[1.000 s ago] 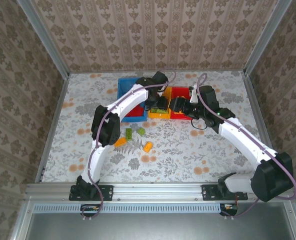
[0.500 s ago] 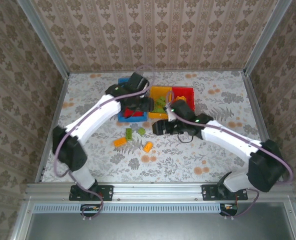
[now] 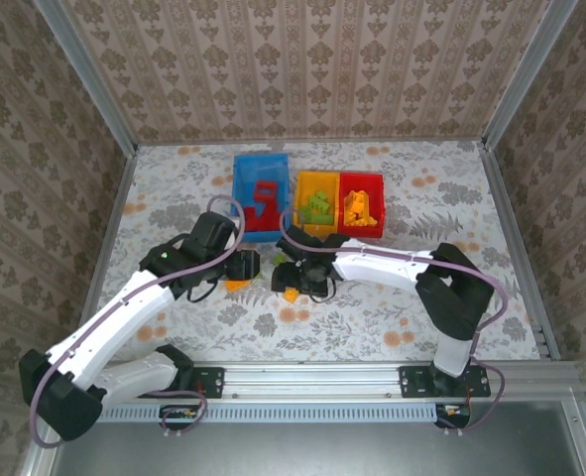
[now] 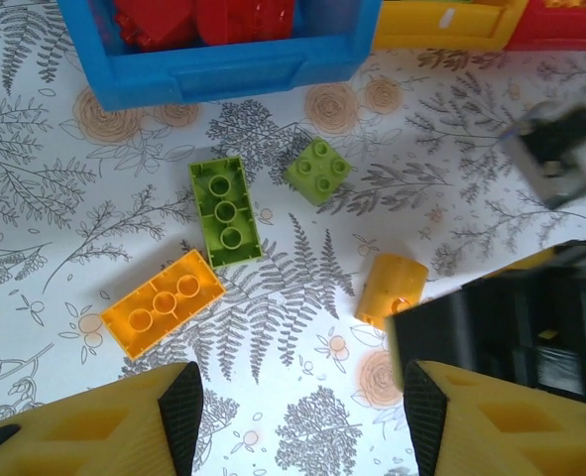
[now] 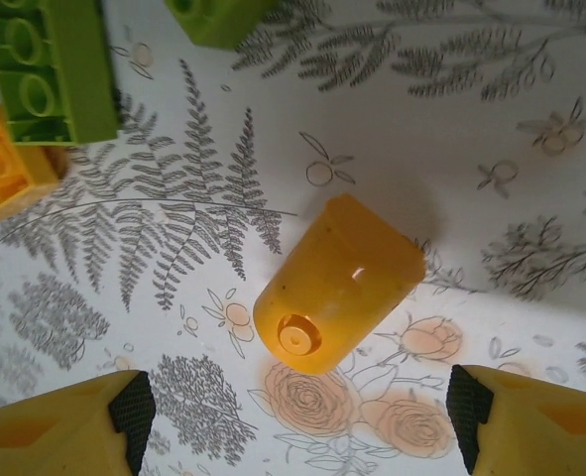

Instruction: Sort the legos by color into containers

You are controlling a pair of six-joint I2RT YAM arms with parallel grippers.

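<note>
Right wrist: smooth rounded orange lego (image 5: 337, 283) on floral table (image 5: 530, 119), right pincer (image 5: 299, 407) wide; left pincer (image 4: 302, 402) wide.

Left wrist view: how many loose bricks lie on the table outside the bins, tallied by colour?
Green: 2, the long green plastic brick and the small square green plastic brick
Orange-yellow: 2, the long orange-yellow plastic brick and the rounded orange-yellow plastic piece
Total: 4
</note>
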